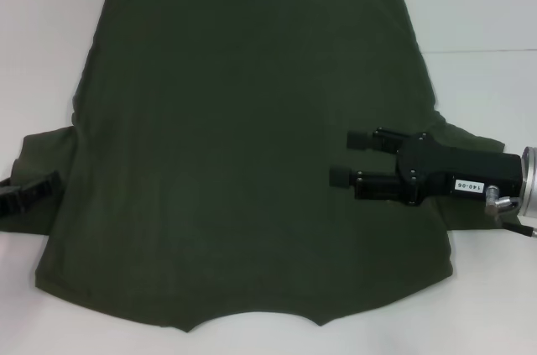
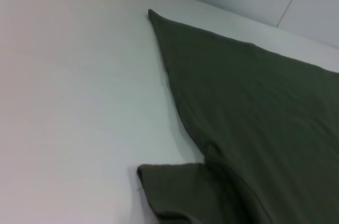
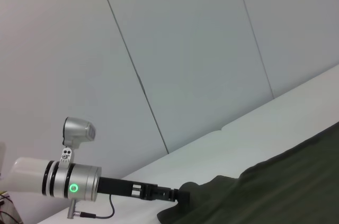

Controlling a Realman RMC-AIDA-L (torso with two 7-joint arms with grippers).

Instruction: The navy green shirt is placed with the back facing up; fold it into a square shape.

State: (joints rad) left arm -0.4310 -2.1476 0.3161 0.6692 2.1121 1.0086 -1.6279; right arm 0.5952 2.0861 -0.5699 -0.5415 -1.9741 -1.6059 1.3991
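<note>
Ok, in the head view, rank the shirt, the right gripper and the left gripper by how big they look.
1. navy green shirt, by far the largest.
2. right gripper, over the shirt's right side.
3. left gripper, at the left sleeve; it is cut off by the frame edge, so its full size is unsure.

Right gripper (image 1: 350, 158): black body, two black fingers, white label with digits, silver wrist collar. Left gripper (image 1: 33, 191): black; wrist white and silver, green indicator ring.

Before you: one plain white flat tabletop (image 1: 487, 19), evenly lit; behind it, one pale grey panelled wall (image 3: 185, 49) with thin dark seams.
</note>
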